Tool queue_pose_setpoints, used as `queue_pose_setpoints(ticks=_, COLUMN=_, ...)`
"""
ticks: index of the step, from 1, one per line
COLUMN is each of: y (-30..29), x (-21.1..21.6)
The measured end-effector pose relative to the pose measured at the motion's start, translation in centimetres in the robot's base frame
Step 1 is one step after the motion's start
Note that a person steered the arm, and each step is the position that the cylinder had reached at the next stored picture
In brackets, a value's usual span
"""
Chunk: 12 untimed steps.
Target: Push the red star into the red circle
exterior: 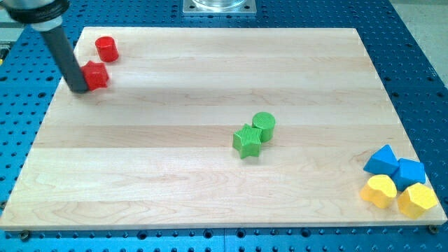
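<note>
The red star (96, 75) lies near the board's top left corner. The red circle (106, 49), a short cylinder, stands just above and slightly right of it, with a small gap between them. My tip (77, 89) rests on the board at the star's lower left side, touching or almost touching it. The dark rod rises from there toward the view's top left.
A green star (246, 141) and a green circle (264, 126) sit together near the board's middle. Two blue blocks (382, 160) (409, 171) and two yellow blocks (379, 190) (418, 200) cluster at the bottom right corner. The wooden board (210, 196) lies on a blue perforated table.
</note>
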State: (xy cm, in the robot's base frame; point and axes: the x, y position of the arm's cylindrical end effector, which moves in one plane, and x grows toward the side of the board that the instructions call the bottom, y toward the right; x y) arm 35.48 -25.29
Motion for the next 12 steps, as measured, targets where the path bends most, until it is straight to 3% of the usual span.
queue_pose_setpoints(ticks=1, y=1.9, x=-3.7)
queue_pose_setpoints(ticks=2, y=2.1, x=-4.4)
queue_pose_setpoints(ticks=4, y=1.4, x=3.8)
queue_pose_setpoints(ticks=6, y=6.2, x=4.2)
queue_pose_setpoints(ticks=7, y=7.2, x=2.2)
queue_pose_setpoints(ticks=9, y=7.3, x=-5.7)
queue_pose_setpoints(ticks=11, y=7.3, x=-5.7)
queue_pose_setpoints(ticks=12, y=7.1, x=-8.3)
